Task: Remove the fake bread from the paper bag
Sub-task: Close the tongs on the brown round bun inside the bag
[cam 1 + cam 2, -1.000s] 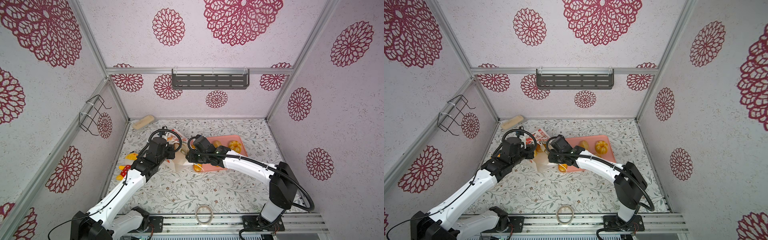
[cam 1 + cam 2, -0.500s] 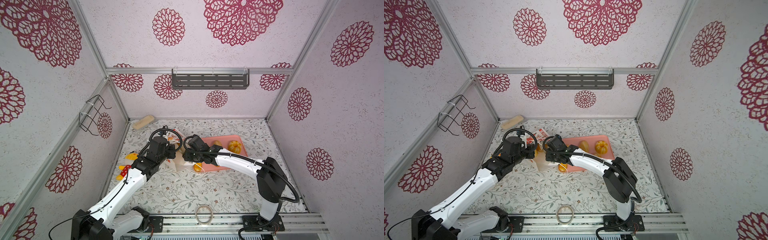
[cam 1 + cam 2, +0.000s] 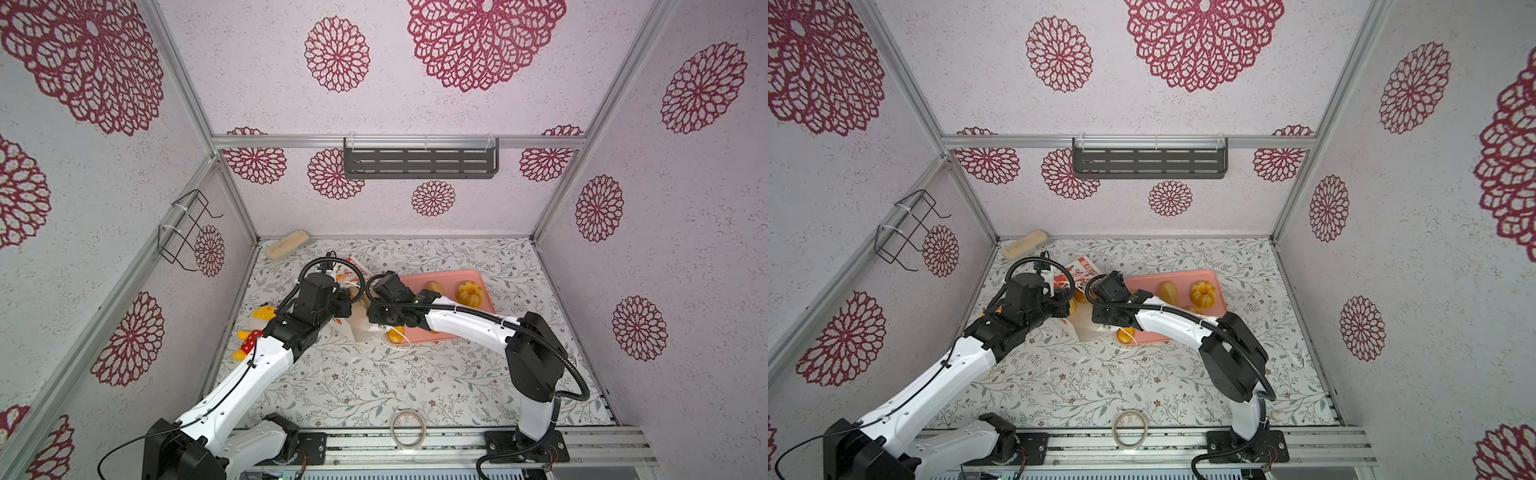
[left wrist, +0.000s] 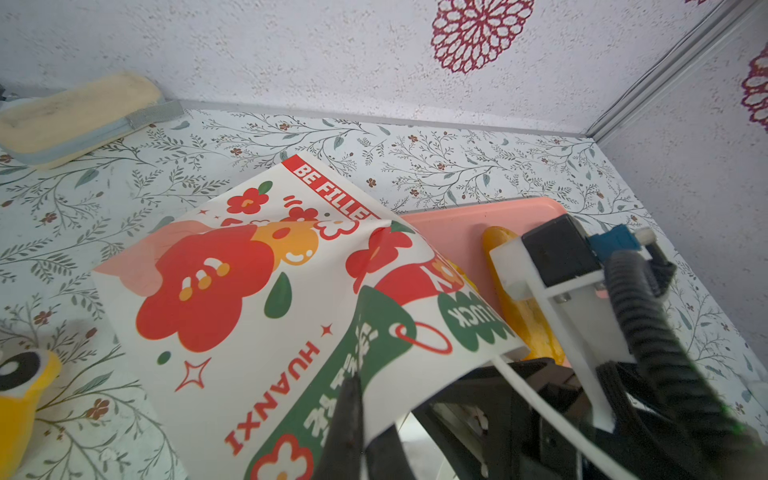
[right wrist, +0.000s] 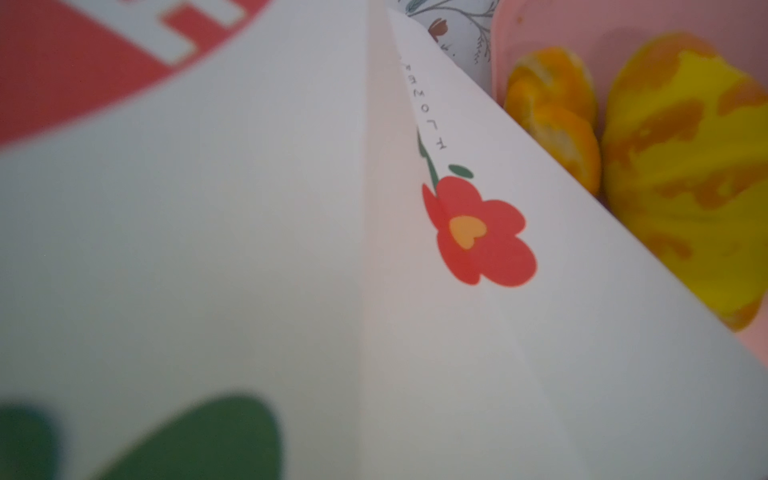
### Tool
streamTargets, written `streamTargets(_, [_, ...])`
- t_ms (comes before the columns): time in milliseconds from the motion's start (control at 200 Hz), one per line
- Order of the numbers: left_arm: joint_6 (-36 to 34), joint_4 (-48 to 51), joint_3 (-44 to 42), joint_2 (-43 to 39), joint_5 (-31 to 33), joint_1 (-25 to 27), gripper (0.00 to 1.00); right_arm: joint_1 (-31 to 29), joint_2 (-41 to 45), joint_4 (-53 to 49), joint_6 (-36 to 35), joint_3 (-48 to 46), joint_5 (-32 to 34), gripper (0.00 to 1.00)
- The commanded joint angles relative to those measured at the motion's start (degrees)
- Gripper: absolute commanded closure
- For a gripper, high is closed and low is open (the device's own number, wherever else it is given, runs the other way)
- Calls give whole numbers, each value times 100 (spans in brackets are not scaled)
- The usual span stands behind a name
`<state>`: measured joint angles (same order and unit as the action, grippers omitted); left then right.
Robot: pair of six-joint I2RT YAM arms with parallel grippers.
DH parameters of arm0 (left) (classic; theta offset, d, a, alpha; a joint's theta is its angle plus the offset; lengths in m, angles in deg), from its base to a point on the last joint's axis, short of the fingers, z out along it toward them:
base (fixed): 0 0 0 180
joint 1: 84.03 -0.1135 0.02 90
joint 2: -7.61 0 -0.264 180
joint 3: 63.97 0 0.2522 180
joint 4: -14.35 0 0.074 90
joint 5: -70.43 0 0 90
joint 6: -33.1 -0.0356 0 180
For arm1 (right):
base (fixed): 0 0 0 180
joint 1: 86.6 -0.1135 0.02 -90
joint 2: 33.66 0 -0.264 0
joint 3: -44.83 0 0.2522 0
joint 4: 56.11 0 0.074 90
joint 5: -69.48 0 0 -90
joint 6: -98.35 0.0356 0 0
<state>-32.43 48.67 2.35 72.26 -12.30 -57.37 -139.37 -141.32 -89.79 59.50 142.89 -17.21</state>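
Far to my left the yellow plush toy (image 3: 259, 316) lies clear of the work and is no worry. My left gripper (image 4: 365, 436) is pinched shut on the rim of the paper bag (image 4: 232, 291), which lies on its side with its mouth toward me and its right flank over the edge of the pink tray (image 3: 449, 276). That thin paper is my first concern: if I pull harder or twist, the rim could tear or slip out of the pinch, and the mouth would sag closed. In a top view a golden piece (image 3: 1073, 305) shows just beside that gripper at the mouth; I cannot tell whether it sits inside. My right gripper (image 3: 370, 316) is at the mouth too, but its own camera sees mostly white paper, the little red flower and bread on the tray, so I cannot tell how wide its jaws stand or whether they hold anything. Working blind like that, I might close on a fold of bag instead of bread and drag the bag along. A white cord handle (image 4: 536, 399) runs close across that arm and could snag it. On the right, a long loaf (image 3: 434, 286) and a ring bun (image 3: 469, 292) rest on the tray, with a third bun (image 3: 394, 334) at its near edge, touching the bag; a jerk there could push that one off.
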Motion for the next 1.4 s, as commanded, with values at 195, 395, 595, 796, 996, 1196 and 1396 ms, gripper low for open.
streamTargets(195, [21,-43,51,13,-116,72,100,12,317,-281,0,36,431,49])
streamTargets(395, [-4,-15,63,5,-107,74,100,8,312,-111,1,-15,399,46])
streamTargets(595, [21,-52,62,40,-120,76,100,4,65,-113,-104,198,311,51])
streamTargets(796, [22,-61,55,49,-129,79,100,-11,-98,-152,-176,307,293,58])
streamTargets(996, [-4,-47,53,31,-120,78,100,-6,-9,-269,-341,348,327,66])
streamTargets(1196, [12,-52,53,22,-134,86,100,-9,163,-558,-583,491,415,78])
streamTargets(1396, [69,-42,88,37,-57,85,100,-15,621,-597,-703,351,318,100])
